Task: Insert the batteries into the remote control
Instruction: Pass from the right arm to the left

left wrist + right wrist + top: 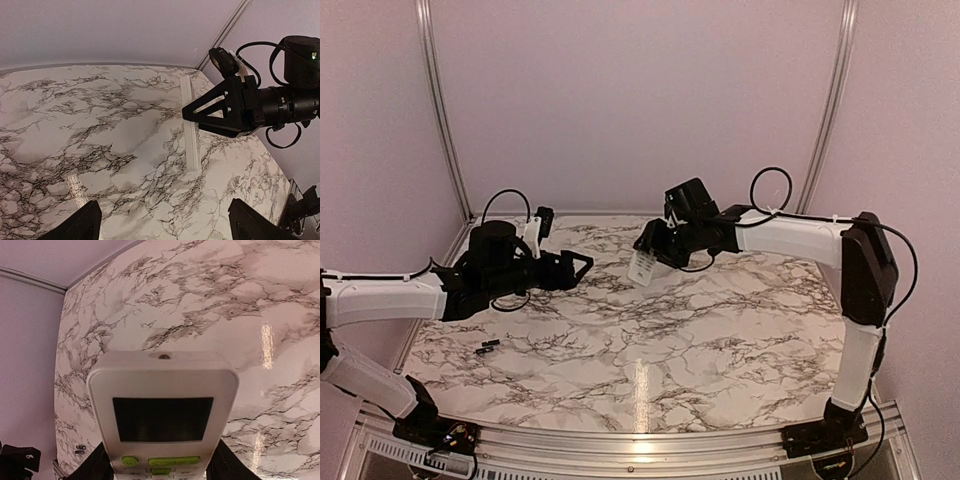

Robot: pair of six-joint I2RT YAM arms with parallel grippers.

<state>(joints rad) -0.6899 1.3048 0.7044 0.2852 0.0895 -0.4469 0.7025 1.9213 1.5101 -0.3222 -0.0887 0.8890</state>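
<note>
My right gripper (655, 250) is shut on the remote control (642, 266), a white bar held in the air above the far middle of the table. In the right wrist view the remote control (162, 390) fills the lower middle of the frame, its dark screen and green buttons facing the camera, with a black finger on each long side. The left wrist view has it edge-on as a slim white bar (190, 125). My left gripper (582, 268) hangs open and holds nothing, a short way left of the remote and pointing toward it. Two dark batteries (487, 347) lie together on the table at the near left.
The marble-patterned table (720, 340) has raised metal rails along its edges (620, 440). Pale walls with metal posts (440, 110) close in the back and sides. The batteries (80, 449) show tiny at the lower left of the right wrist view.
</note>
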